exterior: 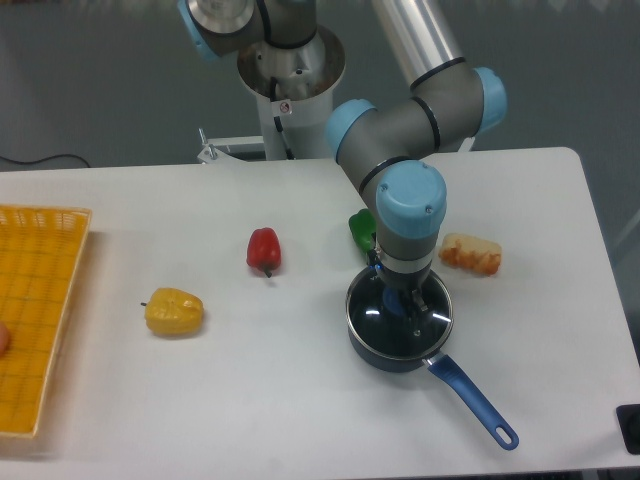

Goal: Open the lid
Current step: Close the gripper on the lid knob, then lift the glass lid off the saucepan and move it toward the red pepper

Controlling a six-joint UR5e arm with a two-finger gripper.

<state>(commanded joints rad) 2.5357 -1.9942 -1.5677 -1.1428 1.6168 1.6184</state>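
The single arm extends from its base at the rear of the table, with the silver upper link running down from the top of the view to a grey elbow joint with blue caps. The wrist section points straight down, its blue end cap facing the camera and hiding most of the tool below. The gripper point(410, 308) hangs vertically beneath the wrist with its fingers directed downward; whether the jaws are spread or closed cannot be determined from this angle.
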